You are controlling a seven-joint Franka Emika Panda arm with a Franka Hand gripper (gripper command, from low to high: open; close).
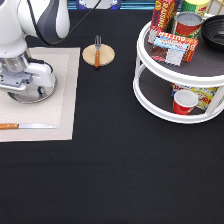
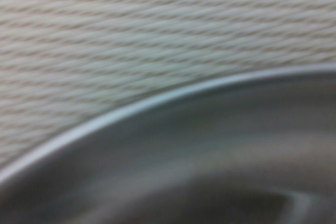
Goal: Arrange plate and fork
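Note:
The shiny silver plate (image 1: 42, 93) lies on the beige placemat (image 1: 65, 100) at the exterior view's left. My gripper (image 1: 25, 86) is low, right on top of the plate, and the hand hides most of it. The wrist view shows the plate's rim (image 2: 135, 112) from very close, with the woven placemat (image 2: 112, 45) beside it. The fork (image 1: 97, 49), with a brown wooden handle and silver tines, lies on the small round wooden disc (image 1: 106, 57) near the exterior view's top middle, well apart from the gripper.
A wooden-handled knife (image 1: 27, 126) lies along the placemat's lower edge. A white two-tier turntable rack (image 1: 150, 97) at the exterior view's right holds snack packs, cans and a red cup (image 1: 184, 102). The table is black.

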